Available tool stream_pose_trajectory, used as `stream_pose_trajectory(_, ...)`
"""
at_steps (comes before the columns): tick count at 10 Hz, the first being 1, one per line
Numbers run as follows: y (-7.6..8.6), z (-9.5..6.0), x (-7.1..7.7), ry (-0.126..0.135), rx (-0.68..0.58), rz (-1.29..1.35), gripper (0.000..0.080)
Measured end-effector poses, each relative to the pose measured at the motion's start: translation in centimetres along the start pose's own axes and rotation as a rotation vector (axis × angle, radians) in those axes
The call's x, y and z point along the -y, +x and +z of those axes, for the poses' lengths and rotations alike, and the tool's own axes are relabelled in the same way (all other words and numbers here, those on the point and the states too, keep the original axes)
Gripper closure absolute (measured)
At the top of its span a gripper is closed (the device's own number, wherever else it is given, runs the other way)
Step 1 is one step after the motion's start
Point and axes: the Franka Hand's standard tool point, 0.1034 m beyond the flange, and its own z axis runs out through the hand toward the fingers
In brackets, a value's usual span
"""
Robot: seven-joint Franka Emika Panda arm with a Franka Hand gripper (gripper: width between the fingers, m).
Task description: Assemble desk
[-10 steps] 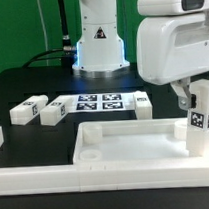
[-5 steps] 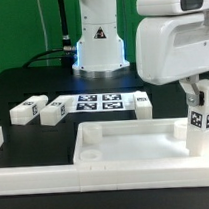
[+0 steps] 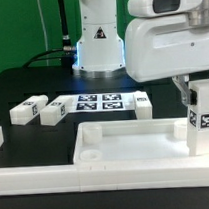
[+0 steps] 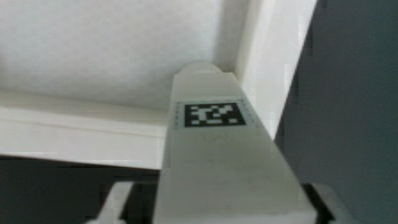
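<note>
Desk tabletop (image 3: 124,124) lies flat. The gripper (image 3: 197,95) pinches a leg (image 3: 204,126) upright at its corner on the exterior view's right. Keep it vertical and press squarely into the corner.

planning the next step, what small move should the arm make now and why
Probably turn the wrist to screw the leg in: the fingers are shut on it, and it stands upright in a corner of the tabletop.

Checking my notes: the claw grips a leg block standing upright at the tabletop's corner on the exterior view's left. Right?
Not quite: the exterior view shows the claw gripping the upright leg block at the tabletop corner on that view's right, not left.
</note>
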Motion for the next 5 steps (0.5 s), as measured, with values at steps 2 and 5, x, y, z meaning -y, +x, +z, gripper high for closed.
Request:
stream_pose_trajectory(2, 0.05, 0.03, -0.27, 0.01, -0.006, 0.222, 0.0511)
stream_pose_trajectory(5, 0.06, 0.01, -0.43, 0.009, -0.005, 0.506, 0.0509)
